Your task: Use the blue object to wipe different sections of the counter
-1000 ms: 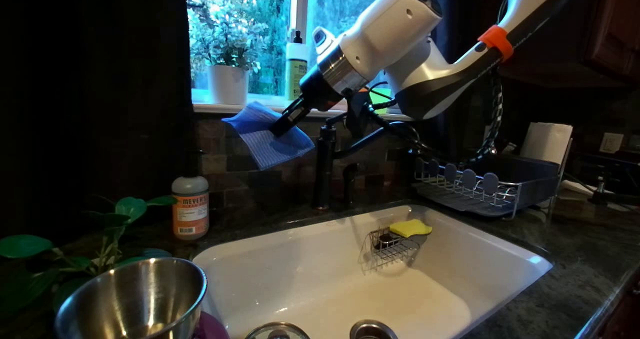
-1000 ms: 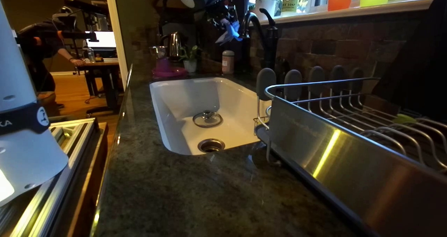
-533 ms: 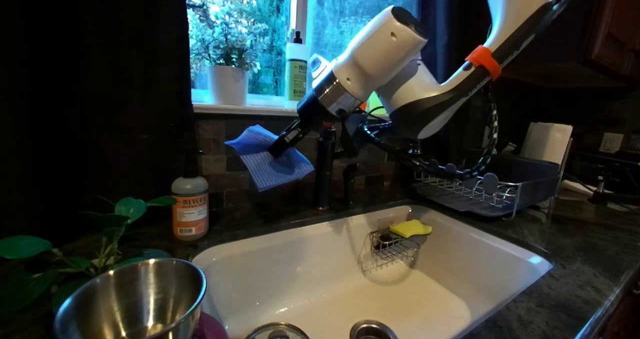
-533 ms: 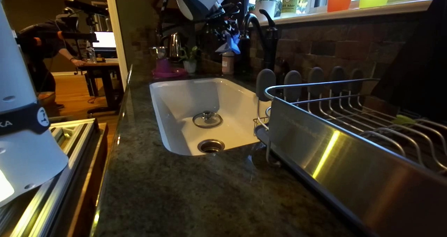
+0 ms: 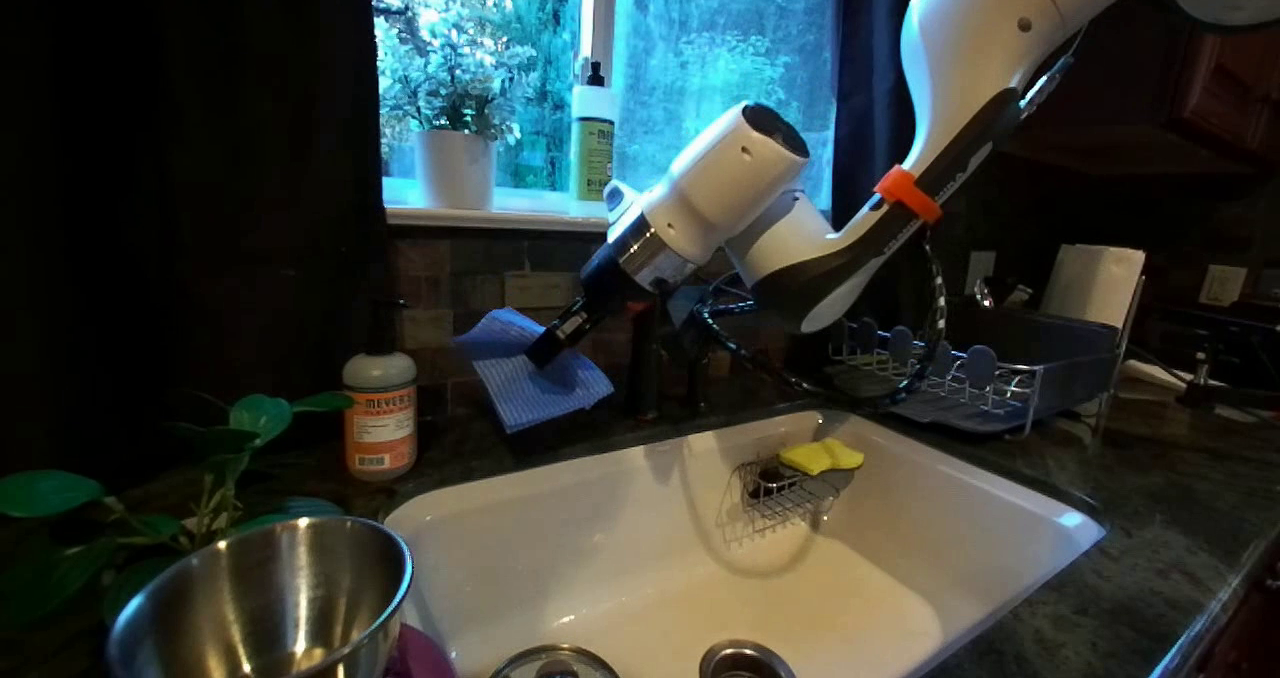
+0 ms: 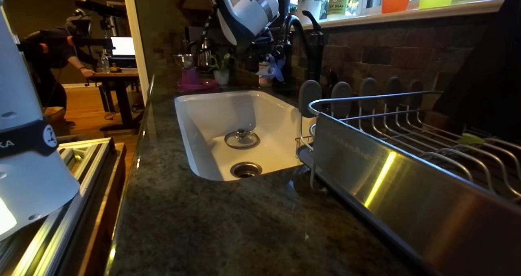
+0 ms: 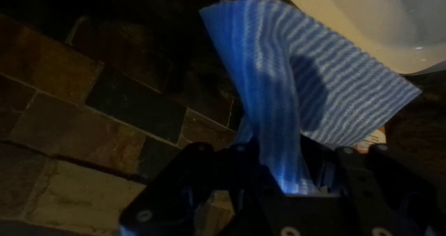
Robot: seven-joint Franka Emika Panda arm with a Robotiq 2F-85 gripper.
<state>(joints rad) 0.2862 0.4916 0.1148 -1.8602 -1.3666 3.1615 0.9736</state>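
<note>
Dishcloth [image 5: 530, 393]: hung in the air, blue with pale stripes, near the back rim of the sink [image 5: 580, 528], between the Meyer's soap bottle [image 5: 381, 423] and the faucet [image 6: 315, 54]; seemed to touch nothing underneath.

Gripper [image 5: 538, 356]: clamped on a fold of the dishcloth, with loose flaps jutting past the grip in the wrist view; looked a firm enough hold for wiping.

Counter [image 6: 228, 223]: bore no part of the dishcloth in plain sight; could not be sorted, dark and glossy, into wiped and unwiped.

Strip behind the sink: judged the likeliest section in hand, lying almost under the dishcloth; was not visibly being rubbed at that moment.

Corner by the soap bottle: lay close to the dishcloth, so probably belonged to the same pass; risked a knock to the bottle from a trailing flap.

Stretch before the dish rack [image 6: 366, 158]: lay well apart from the dishcloth; probably counted among the sections left, though could not be told.

Surroundings of the steel bowl [image 5: 275, 578]: sat crowded beside a leafy plant [image 5: 262, 420]; likely offered little room for a wide stroke.

Wiping: had seemingly got as far as tool in grip and section lined up; could not be proved further along; called next for lowering onto stone, pressing flat, stroking, then lifting across to another section.
</note>
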